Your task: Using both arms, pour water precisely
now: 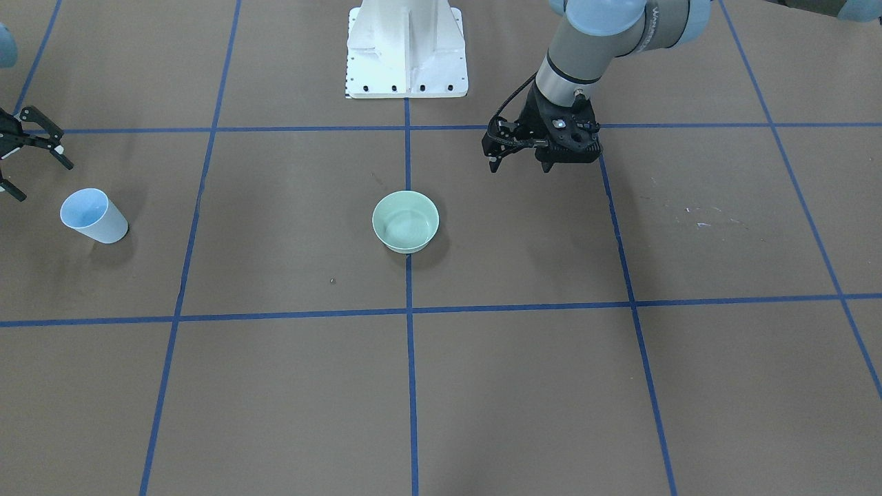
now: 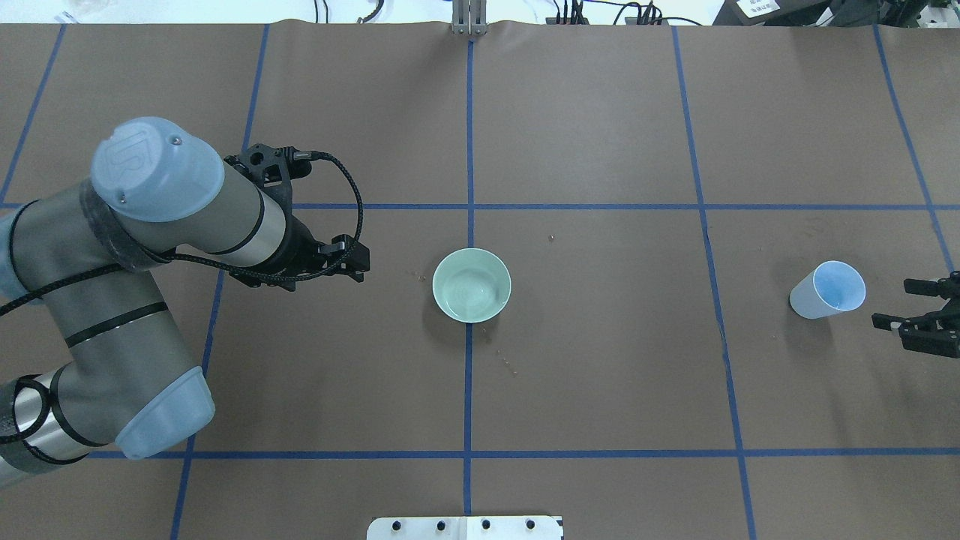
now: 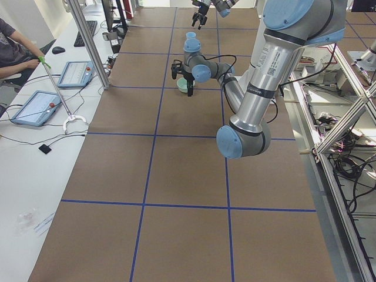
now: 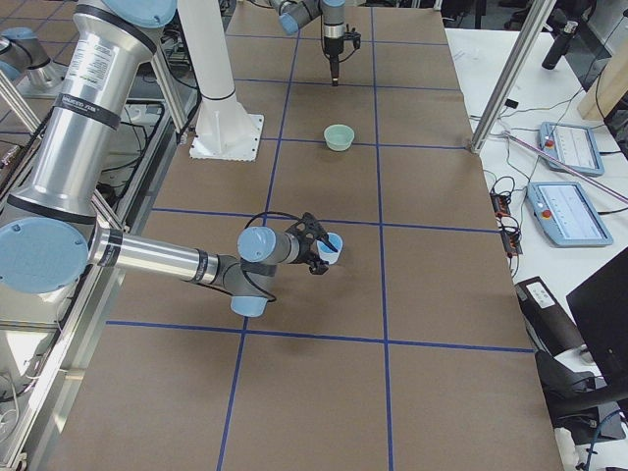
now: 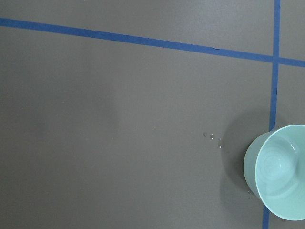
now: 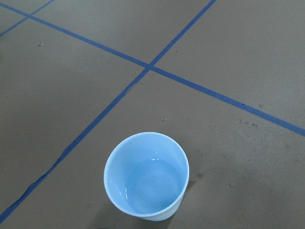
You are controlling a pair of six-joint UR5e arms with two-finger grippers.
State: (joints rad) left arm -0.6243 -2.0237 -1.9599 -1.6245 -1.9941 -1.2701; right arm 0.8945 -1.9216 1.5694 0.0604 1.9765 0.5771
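Right pincer spread wide beside blue cup; left pincer, also parted, empty, hovers near green bowl. Overhead: bowl centred on desk, likely pour target. Right wrist: water pooled in cup.

Bright, even overhead light in all 6 views, soft faint shadows beside the bowl and cup on the matte brown desk, no harsh glare, a thin glint on the water, focus sharp, slight wide-angle bend in side views.
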